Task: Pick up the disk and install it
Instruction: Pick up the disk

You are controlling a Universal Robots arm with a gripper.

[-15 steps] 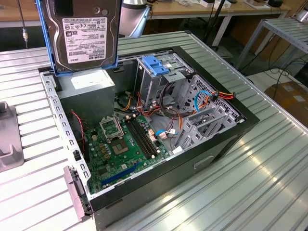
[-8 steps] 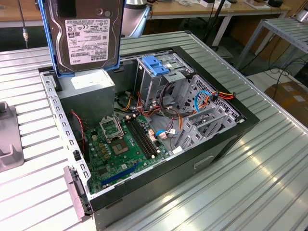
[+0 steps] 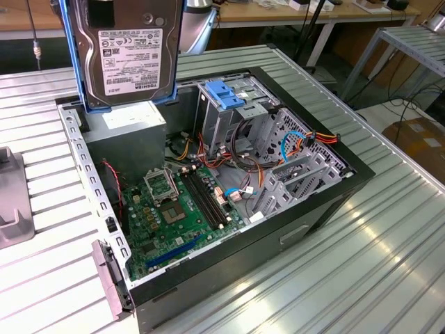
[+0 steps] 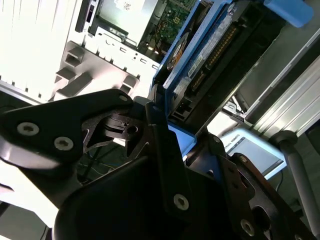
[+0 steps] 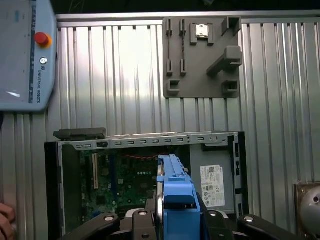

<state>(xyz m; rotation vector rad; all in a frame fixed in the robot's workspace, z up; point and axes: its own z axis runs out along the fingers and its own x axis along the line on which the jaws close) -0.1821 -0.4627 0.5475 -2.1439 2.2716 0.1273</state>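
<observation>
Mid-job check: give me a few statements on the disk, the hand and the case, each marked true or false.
1. The disk is in the air over the open case. True.
2. The disk is seated in the drive bay. False: the hand holds it above the case, apart from the bay.
3. The motherboard is exposed. True.
4. The disk lies flat, label down. False: in the exterior view it stands upright, with its label facing the camera.
</observation>
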